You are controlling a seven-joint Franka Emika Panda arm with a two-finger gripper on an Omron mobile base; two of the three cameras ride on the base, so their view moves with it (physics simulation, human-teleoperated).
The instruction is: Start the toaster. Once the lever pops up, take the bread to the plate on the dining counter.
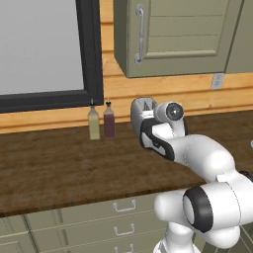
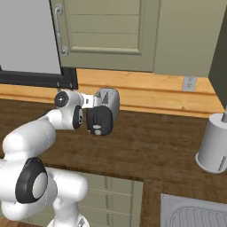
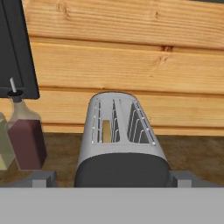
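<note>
Where the white arm reaches forward over the dark brown wood-grain tabletop [image 1: 59, 168], its pincer [image 3: 112, 180] hangs just short of the near end of the toaster, jaws spread wide with nothing between them; the two small grey fingertips [image 3: 43, 178] show low in the hand view, one on each side of the toaster's black end.

Item: small rounded white-silver toaster [image 3: 120, 140], black end panel toward the robot, standing on the tabletop near the wooden plank wall [image 3: 131, 57]. Two top slots run near to far. In the left slot a thin brown edge of bread [image 3: 106, 130] shows, sunk inside. In the right base view the black end panel carries a small pale mark; whether that is the lever I cannot tell.

Item: dark red glass bottle with a narrow neck [image 1: 109, 121], upright on the tabletop, left of the toaster and apart from it.

Item: pale olive glass bottle [image 1: 93, 123], upright just left of the red one.

Item: grey cylindrical canister [image 2: 215, 144], upright on the tabletop, well to the right of the toaster.

Item: ribbed grey drainboard [image 2: 195, 213], at the near right.

Item: grey-green drawers with metal handles [image 1: 123, 217], under the tabletop's near edge.

Item: black-framed window [image 1: 49, 54], on the far wall to the left.

Item: grey-green wall cabinet with a metal handle [image 1: 178, 34], above the toaster.
</note>
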